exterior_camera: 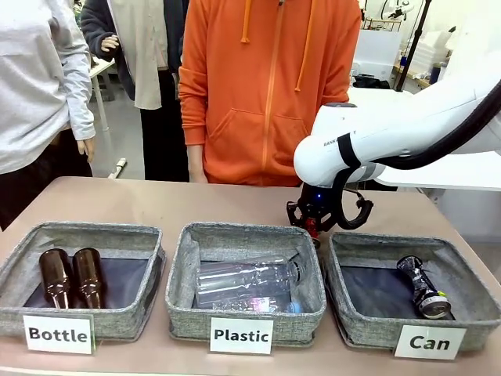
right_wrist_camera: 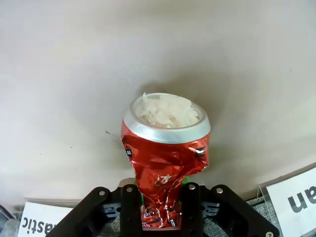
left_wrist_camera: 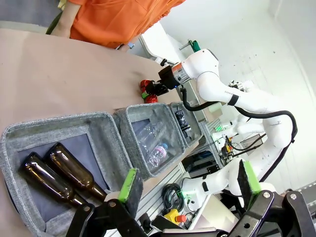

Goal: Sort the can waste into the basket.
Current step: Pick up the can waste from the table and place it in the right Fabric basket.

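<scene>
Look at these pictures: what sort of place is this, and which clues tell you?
Probably a robotics lab: a white robot arm works at a table with labelled sorting baskets, and cables and equipment crowd the background.

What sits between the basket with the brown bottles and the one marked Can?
The Plastic basket, holding clear plastic bottles, stands between the Bottle basket and the Can basket in the front view.

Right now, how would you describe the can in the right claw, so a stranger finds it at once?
Look behind the gap between the "Plastic" basket and the "Can" basket, where the right claw meets the table. It is shut on the crushed red can. The dark printed can lies inside the basket instead.
</scene>
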You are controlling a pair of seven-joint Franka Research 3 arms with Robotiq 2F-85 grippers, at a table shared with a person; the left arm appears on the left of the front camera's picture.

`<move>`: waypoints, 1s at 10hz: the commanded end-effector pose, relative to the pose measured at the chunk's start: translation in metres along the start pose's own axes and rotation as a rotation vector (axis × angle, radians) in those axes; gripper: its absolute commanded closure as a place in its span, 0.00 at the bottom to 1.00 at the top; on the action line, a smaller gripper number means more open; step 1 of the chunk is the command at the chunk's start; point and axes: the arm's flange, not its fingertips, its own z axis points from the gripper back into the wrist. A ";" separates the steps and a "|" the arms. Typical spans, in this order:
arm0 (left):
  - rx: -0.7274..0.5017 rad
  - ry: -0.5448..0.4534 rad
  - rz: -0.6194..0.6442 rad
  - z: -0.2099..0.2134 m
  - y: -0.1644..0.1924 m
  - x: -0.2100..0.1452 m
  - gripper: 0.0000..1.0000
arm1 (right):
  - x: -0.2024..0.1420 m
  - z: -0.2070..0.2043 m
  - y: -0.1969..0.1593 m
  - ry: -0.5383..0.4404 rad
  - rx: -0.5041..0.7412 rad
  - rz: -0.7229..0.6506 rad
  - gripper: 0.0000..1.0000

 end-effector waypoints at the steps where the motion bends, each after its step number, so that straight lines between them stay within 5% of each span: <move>1: -0.015 -0.011 0.009 0.000 -0.004 0.001 0.00 | -0.002 0.000 0.005 -0.005 0.019 0.038 1.00; 4: -0.015 -0.011 0.009 0.000 -0.004 0.001 0.00 | -0.003 0.038 -0.003 -0.056 0.031 0.066 1.00; 7: -0.015 -0.011 0.009 0.000 -0.004 0.001 0.00 | -0.037 0.148 -0.028 -0.115 0.033 0.292 1.00; 8: -0.015 -0.011 0.009 0.000 -0.004 0.001 0.00 | -0.064 0.178 -0.037 0.048 0.067 0.638 1.00; 9: -0.015 -0.011 0.009 0.000 -0.004 0.001 0.00 | -0.087 0.192 -0.052 0.168 -0.047 0.848 1.00; 10: -0.015 -0.011 0.009 0.000 -0.004 0.001 0.00 | -0.102 0.200 -0.065 0.221 -0.105 0.901 1.00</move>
